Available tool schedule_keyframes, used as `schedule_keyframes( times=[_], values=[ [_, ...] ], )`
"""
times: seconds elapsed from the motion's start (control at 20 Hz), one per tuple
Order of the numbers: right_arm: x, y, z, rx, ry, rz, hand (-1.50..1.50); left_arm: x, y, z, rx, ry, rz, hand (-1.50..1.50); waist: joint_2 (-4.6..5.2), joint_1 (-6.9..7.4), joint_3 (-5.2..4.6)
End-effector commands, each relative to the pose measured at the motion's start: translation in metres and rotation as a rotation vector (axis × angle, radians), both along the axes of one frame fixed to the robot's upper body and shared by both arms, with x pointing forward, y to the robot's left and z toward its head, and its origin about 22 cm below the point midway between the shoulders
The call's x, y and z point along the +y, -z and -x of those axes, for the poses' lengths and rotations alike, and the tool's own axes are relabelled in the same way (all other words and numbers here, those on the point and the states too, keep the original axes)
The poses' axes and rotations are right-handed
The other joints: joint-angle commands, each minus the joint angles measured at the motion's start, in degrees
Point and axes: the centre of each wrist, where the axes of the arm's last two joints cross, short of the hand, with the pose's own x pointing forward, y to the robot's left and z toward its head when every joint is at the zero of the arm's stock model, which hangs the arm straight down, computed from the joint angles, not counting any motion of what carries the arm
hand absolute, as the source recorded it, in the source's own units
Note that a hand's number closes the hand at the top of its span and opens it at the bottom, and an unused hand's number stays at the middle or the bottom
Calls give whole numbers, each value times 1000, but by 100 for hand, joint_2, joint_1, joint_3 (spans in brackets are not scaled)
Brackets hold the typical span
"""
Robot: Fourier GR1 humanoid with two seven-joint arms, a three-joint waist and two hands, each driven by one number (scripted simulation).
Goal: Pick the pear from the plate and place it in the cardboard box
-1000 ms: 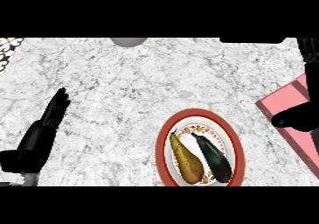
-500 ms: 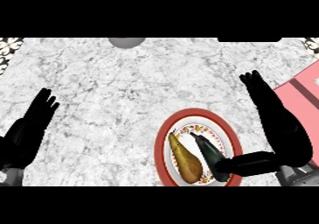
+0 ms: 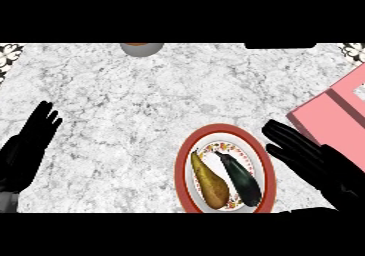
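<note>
At the far left our left robot hand [image 3: 28, 145] rests over the marble counter [image 3: 133, 105], fingers straight and apart, holding nothing and well away from the food. Moving right, the red-rimmed plate [image 3: 183, 172] sits near the counter's front edge, and on it lie two things side by side: the pear [image 3: 208, 181], brown-yellow with its narrow neck pointing away from us and its broad belly nearer, and just to its right a dark eggplant [image 3: 241, 179], touching or nearly touching the pear, though we cannot say which.

We judge the pear light, stiff and smooth-skinned, so likely to slip or roll on the glazed plate, and apt to bruise. The belly looks the best place to take hold, closing across its width from above, with care that fingers going down on the eggplant side have little room.

Further right, our right robot hand [image 3: 310, 160] hovers just beside the plate's rim, fingers spread and extended, clamped on nothing. Beyond it, at the right edge, lies the pink cardboard box [image 3: 336, 112], partly cut off from view.
</note>
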Motion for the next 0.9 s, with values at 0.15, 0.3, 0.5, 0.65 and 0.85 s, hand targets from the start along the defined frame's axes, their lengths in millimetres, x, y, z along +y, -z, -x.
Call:
schedule_keyframes(
  times=[0.15, 0.3, 0.5, 0.65, 0.85],
  values=[
    [22, -36, 23, -44, 158, 437, -150, -8, 3, -8, -6, 6, 9, 0, 29, 11, -7],
    [50, -31, 41, 38, 187, 540, -150, -8, -5, -7, -9, 0, 4, 0, 33, 99, -1],
    [81, -32, 38, 88, 223, 652, -150, -8, -4, -13, -9, 14, 20, 0, 63, 169, 5],
    [96, -24, 39, 205, 230, 665, -150, 3, -6, -11, 2, 18, 0, 0, 63, 142, 14],
    [106, -36, 32, 220, 237, 705, -150, 0, -3, -11, 5, 21, 22, 0, 62, 127, 19]
  ],
)
